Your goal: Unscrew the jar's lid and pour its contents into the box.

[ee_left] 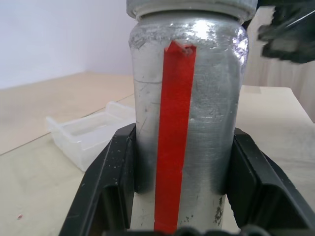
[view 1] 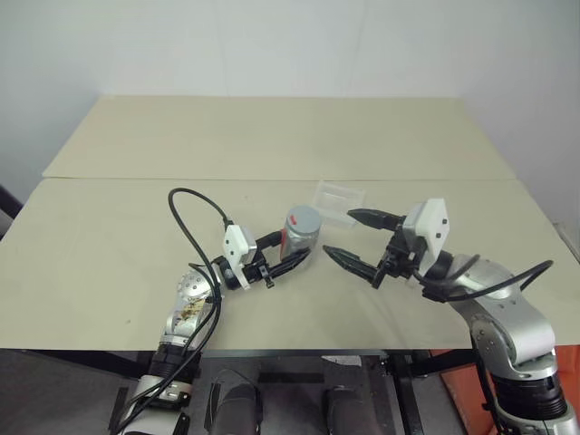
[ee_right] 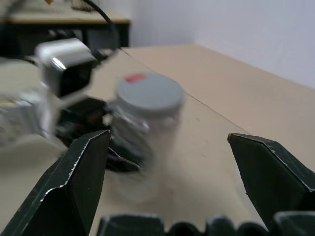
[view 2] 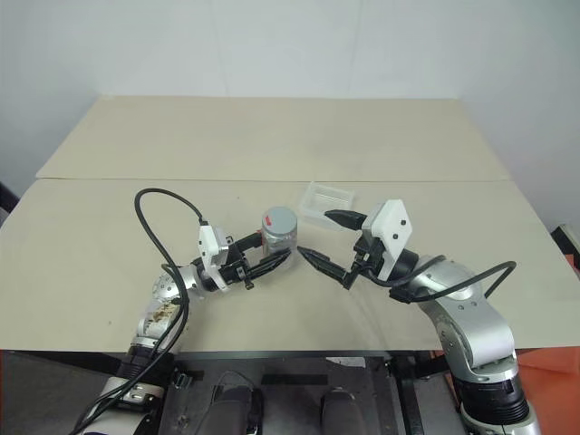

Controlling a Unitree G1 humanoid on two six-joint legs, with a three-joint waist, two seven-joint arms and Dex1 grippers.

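Observation:
The jar (view 1: 304, 237) is a silvery cylinder with a red stripe (ee_left: 174, 137) down its side. It stands upright above the table with my left gripper (view 1: 294, 247) shut on its lower body. The grey lid (view 1: 304, 219) sits on top of the jar. My right gripper (view 1: 339, 233) hangs open just right of the jar, level with the lid and apart from it, its black fingers (ee_right: 74, 182) spread wide. The clear box (view 1: 337, 198) lies on the table behind the jar and the right gripper.
The light wooden table (view 1: 136, 227) has a seam running across its far half. A black cable (view 1: 190, 227) loops over my left wrist. A white wall rises behind the table.

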